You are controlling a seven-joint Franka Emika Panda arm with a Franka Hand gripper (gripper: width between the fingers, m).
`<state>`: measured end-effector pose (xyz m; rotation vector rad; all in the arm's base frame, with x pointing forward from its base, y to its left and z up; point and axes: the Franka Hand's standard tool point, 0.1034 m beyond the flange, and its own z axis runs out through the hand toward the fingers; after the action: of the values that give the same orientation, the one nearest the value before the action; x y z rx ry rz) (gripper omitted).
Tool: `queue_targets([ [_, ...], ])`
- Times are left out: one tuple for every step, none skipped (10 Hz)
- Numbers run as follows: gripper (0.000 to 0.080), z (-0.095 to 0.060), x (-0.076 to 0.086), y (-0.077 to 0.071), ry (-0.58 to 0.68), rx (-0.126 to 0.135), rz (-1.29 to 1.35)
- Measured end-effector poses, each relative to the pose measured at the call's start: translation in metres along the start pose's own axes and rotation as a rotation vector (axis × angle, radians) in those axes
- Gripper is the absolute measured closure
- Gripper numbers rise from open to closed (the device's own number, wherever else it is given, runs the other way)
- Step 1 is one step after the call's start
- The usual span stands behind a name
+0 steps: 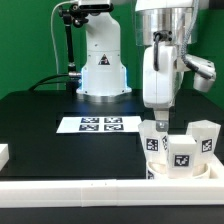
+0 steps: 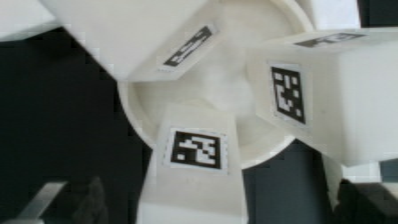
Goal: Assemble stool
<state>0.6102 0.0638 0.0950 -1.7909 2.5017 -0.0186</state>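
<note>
gripper low over the stool cluster, hold unclear

exterior view: the gripper (image 1: pixel 161 122) hangs right above the seat disc (image 1: pixel 178 171), fingertips among upright legs (image 1: pixel 203 138); whether it grips anything, can't tell. the marker board (image 1: pixel 98 124) lies well apart toward the exterior view's left, the border rail (image 1: pixel 90 187) runs in front.
wrist view: tagged legs (image 2: pixel 302 90) crowd the seat disc (image 2: pixel 196 110), dark fingertips (image 2: pixel 93 197) barely visible, gap unreadable.
</note>
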Motion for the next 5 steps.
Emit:
queue_targets([
  [0.0151,0.0,0.0,0.0,0.0,0.0,0.0],
  [0.0151,0.0005,0.0012,0.001,0.01,-0.008,-0.122],
  [0.0151,0.0006,0.0019,0.0029,0.019,-0.026,-0.238],
  [0.0151,-0.0015,0.0014,0.0014,0.017,-0.027,-0.3],
  [0.0151,-0.0029,0.0024,-0.0007,0.022,-0.025,-0.427],
])
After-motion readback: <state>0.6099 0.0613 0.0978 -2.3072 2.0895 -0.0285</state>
